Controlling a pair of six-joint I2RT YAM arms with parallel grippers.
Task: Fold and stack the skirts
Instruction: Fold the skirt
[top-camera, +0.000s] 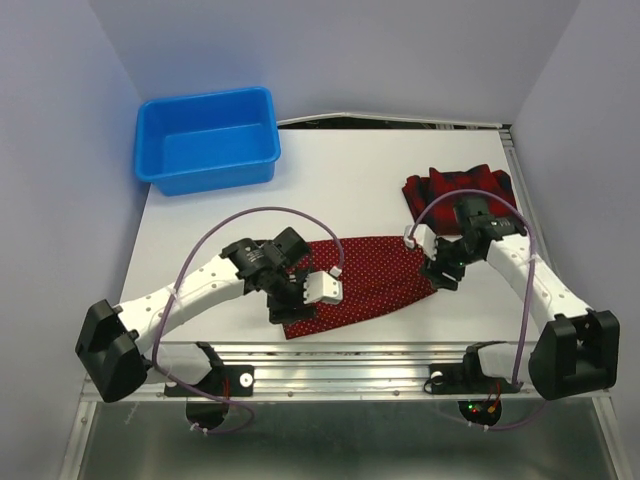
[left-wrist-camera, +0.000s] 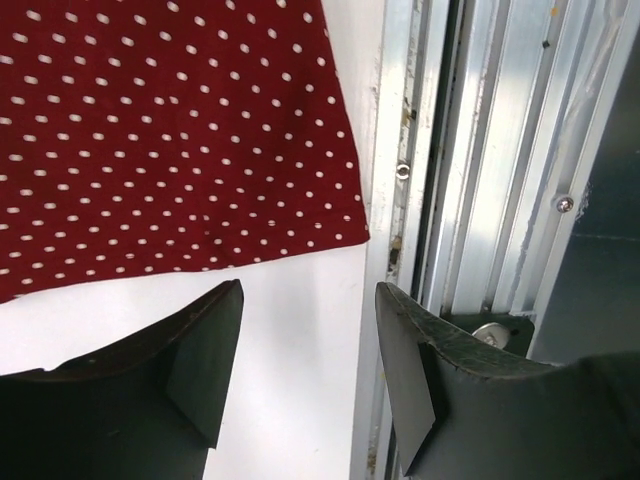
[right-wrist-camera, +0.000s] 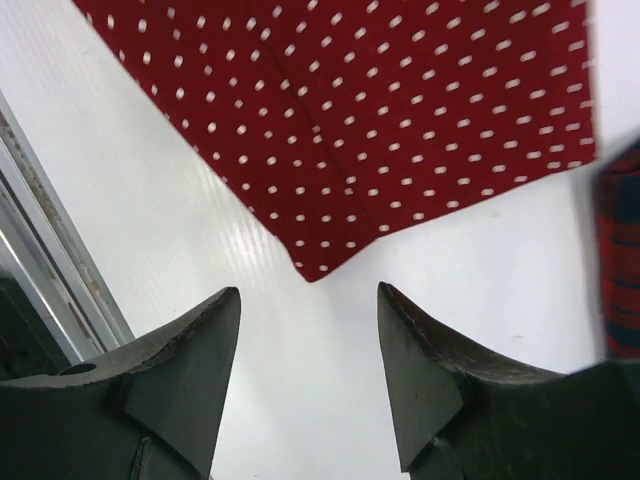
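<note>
The polka-dot skirt (top-camera: 365, 280) is laid flat on the white worktop (top-camera: 340, 190), at the middle of its near side, between the two claws. Its long edges run slightly aslant to the worktop's near edge. In the left wrist view the cloth (left-wrist-camera: 170, 130) ends in a hem that runs just ahead of the fingertips, and its corner lies close to the aluminium rail (left-wrist-camera: 480, 150), with only a narrow strip of bare worktop between them. In the right wrist view a corner of the same skirt (right-wrist-camera: 400, 120) points toward the gap between the fingers and is separated from them by bare worktop.

The tartan skirt (top-camera: 445, 188) is placed, folded, at the far right of the worktop, close to the right edge. Its nearer part is covered by the right arm in the top view. In the right wrist view it is seen only as a blurred strip (right-wrist-camera: 622, 260) at the frame edge, with a band of white between it and the polka-dot skirt.

The left claw (top-camera: 285, 308) is set over the skirt's near-left corner. Its jaws are spread wide (left-wrist-camera: 310, 340) and nothing is gripped. The right claw (top-camera: 440, 275) is set at the skirt's right end. Its jaws are likewise spread (right-wrist-camera: 310, 350) and nothing is gripped.

Open worktop is found across the middle and far side. The blue bin (top-camera: 208, 140) stands at the far-left corner, well apart from both skirts.
</note>
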